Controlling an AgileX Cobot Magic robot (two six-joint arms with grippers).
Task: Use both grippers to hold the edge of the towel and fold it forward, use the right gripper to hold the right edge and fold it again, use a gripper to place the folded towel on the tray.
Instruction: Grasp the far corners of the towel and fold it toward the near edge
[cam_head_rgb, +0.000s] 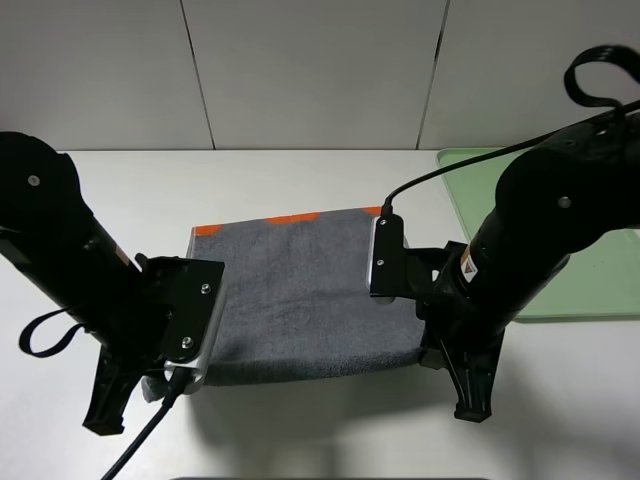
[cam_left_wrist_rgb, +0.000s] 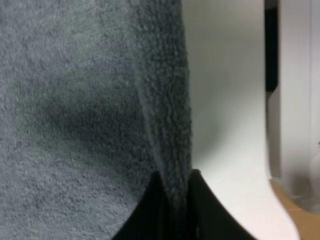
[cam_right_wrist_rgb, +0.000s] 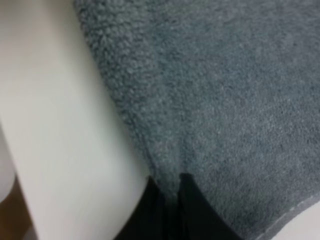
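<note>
A grey towel (cam_head_rgb: 295, 290) with an orange far edge lies on the white table, its near edge lifted. My left gripper (cam_head_rgb: 165, 380) is shut on the towel's near left corner; in the left wrist view the black fingertips (cam_left_wrist_rgb: 197, 210) pinch a fold of the towel (cam_left_wrist_rgb: 75, 110). My right gripper (cam_head_rgb: 432, 345) is shut on the near right corner; in the right wrist view the fingertips (cam_right_wrist_rgb: 192, 210) clamp the towel (cam_right_wrist_rgb: 225, 85). The pale green tray (cam_head_rgb: 600, 270) sits at the right, partly hidden by the right arm.
The white table (cam_head_rgb: 300, 175) runs back to a white panelled wall. The black arms stand on either side of the towel, and a cable loops near the left arm (cam_head_rgb: 40, 335).
</note>
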